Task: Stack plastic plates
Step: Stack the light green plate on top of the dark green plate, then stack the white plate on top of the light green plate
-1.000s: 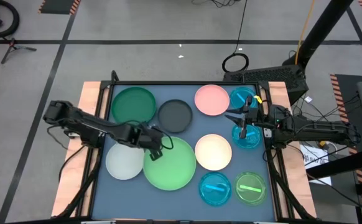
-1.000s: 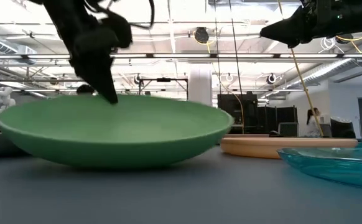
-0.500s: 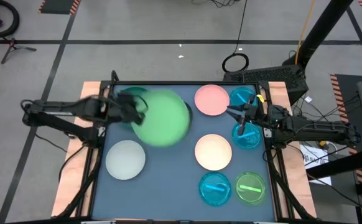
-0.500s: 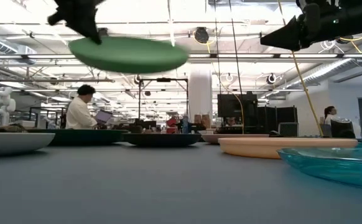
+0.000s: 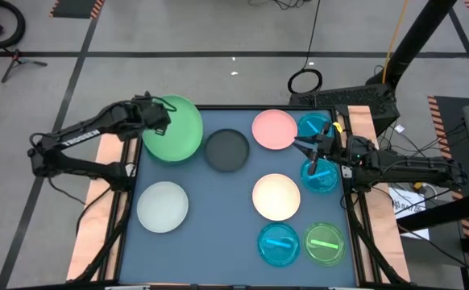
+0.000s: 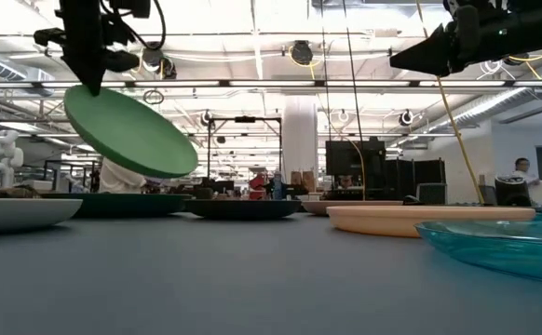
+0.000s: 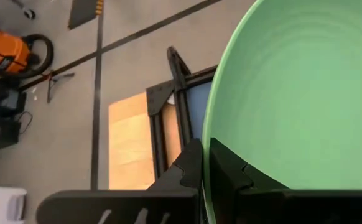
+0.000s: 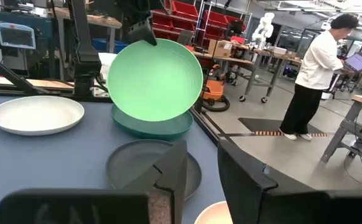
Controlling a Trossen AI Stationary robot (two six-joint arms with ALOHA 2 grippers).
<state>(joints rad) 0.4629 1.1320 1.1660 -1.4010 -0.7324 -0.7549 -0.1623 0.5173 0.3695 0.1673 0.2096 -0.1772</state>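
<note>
The light green plate (image 5: 174,129) is pinched by its rim in the left hand (image 5: 159,115) and held tilted above the dark green plate (image 8: 153,126) at the tabletop's (image 5: 218,209) far left corner; the grey plate (image 5: 227,150) lies just beside; the right hand (image 5: 309,148) is spread above the blue plates (image 5: 319,176).

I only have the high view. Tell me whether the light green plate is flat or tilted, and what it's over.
Observer: Tilted. The low view shows the light green plate hanging in the air, slanted, the left pincer clamped on its raised edge.
Operator: Say what lies under it.
Observer: The dark green plate; the right wrist view shows it on the table directly below.
Operator: Report whether the two touch.
Observer: In the low view the held plate looks clear of it.
Operator: Give me the right pincer.
Observer: The right pincer hovers high above the table, holding nothing.
</note>
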